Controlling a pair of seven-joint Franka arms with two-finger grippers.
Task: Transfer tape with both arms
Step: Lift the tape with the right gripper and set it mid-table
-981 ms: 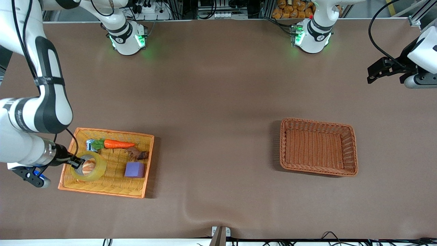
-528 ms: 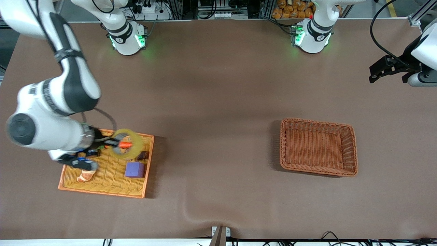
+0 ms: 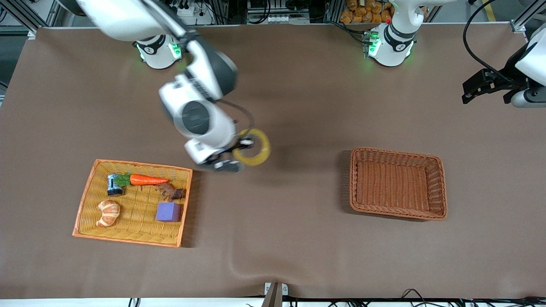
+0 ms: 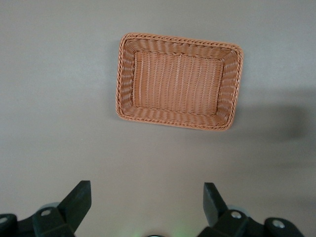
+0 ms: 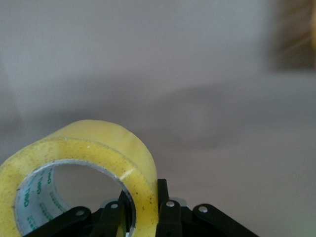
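The tape (image 3: 265, 149), a yellowish translucent ring, hangs over the bare middle of the table, between the orange tray and the brown basket. My right gripper (image 3: 241, 146) is shut on its wall, one finger inside the ring and one outside. In the right wrist view the tape (image 5: 98, 139) fills the area in front of the right gripper (image 5: 144, 203), its grey-white core showing. My left gripper (image 3: 467, 94) hangs open and empty over the left arm's end of the table. In the left wrist view the left gripper (image 4: 147, 193) has only bare table between its fingers.
An empty brown wicker basket (image 3: 442, 187) sits toward the left arm's end, its rim (image 4: 118, 90) also in the left wrist view. The orange tray (image 3: 84, 192) toward the right arm's end holds a carrot (image 3: 147, 180), croissant (image 3: 107, 212), purple cube (image 3: 167, 211) and small can (image 3: 113, 184).
My right arm lifted the tape out of the orange tray and swung it to over the middle of the table. The croissant now lies uncovered. The left arm barely moved.
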